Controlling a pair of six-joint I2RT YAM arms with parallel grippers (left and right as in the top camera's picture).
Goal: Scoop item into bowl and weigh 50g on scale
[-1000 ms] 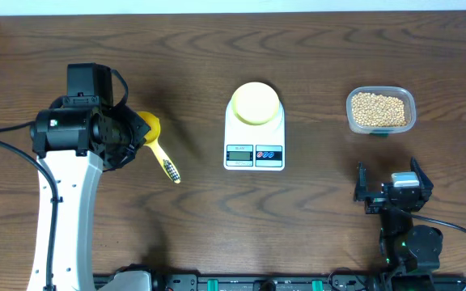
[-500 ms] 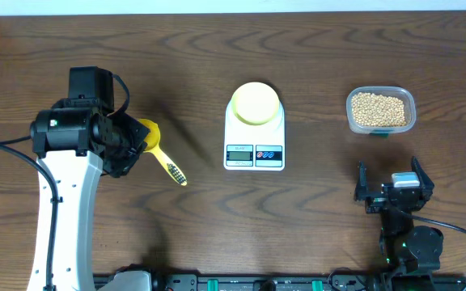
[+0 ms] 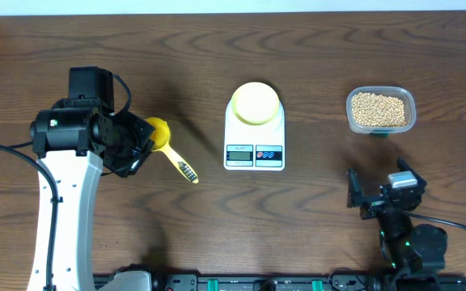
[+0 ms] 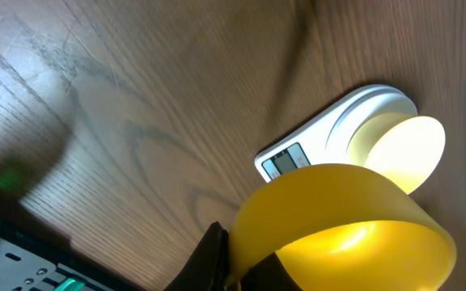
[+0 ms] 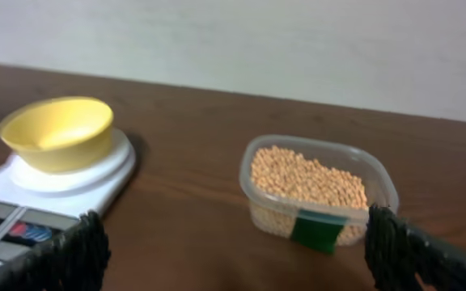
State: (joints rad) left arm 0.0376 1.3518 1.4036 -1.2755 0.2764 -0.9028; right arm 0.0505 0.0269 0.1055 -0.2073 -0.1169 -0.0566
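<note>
The pale-yellow bowl sits on the round platform of the white scale at mid table. The tan beans fill a clear tub at the right. My left gripper is shut on the cup end of a yellow scoop, left of the scale, with the handle pointing to the front right. In the left wrist view the scoop fills the lower right, with the scale and bowl beyond. My right gripper is open and empty, in front of the tub. The right wrist view shows bowl, scale and beans.
The clear tub has a green label on its near side. The table's far edge and a pale wall lie behind the scale and tub. A black rail with connectors runs along the front edge.
My left gripper has carried the scoop a little to the right, toward the scale, and the handle has swung rightward. My right gripper has shifted slightly left and turned.
</note>
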